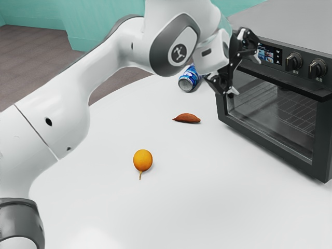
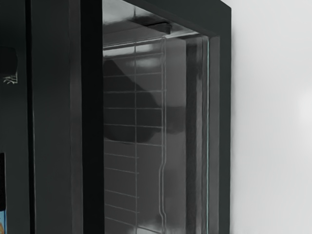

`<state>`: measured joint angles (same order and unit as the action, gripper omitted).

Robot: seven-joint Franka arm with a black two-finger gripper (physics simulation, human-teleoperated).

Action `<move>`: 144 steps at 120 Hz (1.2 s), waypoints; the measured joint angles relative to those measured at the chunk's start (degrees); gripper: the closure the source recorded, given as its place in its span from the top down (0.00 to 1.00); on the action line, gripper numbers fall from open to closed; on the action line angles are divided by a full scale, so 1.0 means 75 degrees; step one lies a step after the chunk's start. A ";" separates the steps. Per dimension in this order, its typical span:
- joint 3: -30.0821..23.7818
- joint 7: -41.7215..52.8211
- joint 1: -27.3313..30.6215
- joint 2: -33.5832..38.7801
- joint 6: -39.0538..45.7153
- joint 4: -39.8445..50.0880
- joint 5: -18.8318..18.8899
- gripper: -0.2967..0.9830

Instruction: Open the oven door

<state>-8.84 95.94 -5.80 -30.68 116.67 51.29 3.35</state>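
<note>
My gripper is at the front of the black oven, by the far end of its handle. Its two fingers stand wide apart, one higher near the control panel and the other lower before the glass. The oven door is shut, with a wire rack visible behind its window. From the wrist view, the handle runs as a dark bar alongside the door's glass. Whether a finger touches the handle I cannot tell.
On the white table are a blue can lying behind the arm's hand, a reddish-brown sweet potato and an orange round fruit. Knobs and a small display sit above the door.
</note>
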 joint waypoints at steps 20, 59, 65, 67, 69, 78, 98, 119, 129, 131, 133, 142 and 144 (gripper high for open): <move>-0.0020 0.0075 0.0144 -0.0153 0.0121 -0.0004 -0.0001 0.75; -0.0066 0.0190 0.0346 -0.0316 0.0606 -0.0003 0.0212 0.75; -0.0063 0.0203 0.0349 -0.0349 0.0663 -0.0003 0.0219 0.75; -0.0060 0.0207 0.0350 -0.0356 0.0680 -0.0004 0.0221 0.75; -0.0056 0.0211 0.0350 -0.0363 0.0696 -0.0004 0.0223 0.75; -0.0061 0.0227 0.0403 -0.0377 0.0780 -0.0004 0.0227 0.75; -0.0077 0.0255 0.0435 -0.0418 0.0930 0.0002 0.0223 0.75; -0.0086 0.0278 0.0445 -0.0525 0.1057 0.0007 0.0222 0.75; -0.0088 0.0286 0.0446 -0.0541 0.1053 0.0008 0.0217 0.75; -0.0093 0.0288 0.0445 -0.0538 0.1034 0.0008 0.0215 0.75; -0.0100 0.0289 0.0442 -0.0534 0.1007 0.0008 0.0213 0.75; -0.0159 0.0292 0.0435 -0.0473 0.0763 0.0008 0.0189 0.75; -0.0165 0.0292 0.0437 -0.0458 0.0700 0.0008 0.0168 0.75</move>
<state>-10.08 98.14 -2.52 -34.11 121.92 51.35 4.61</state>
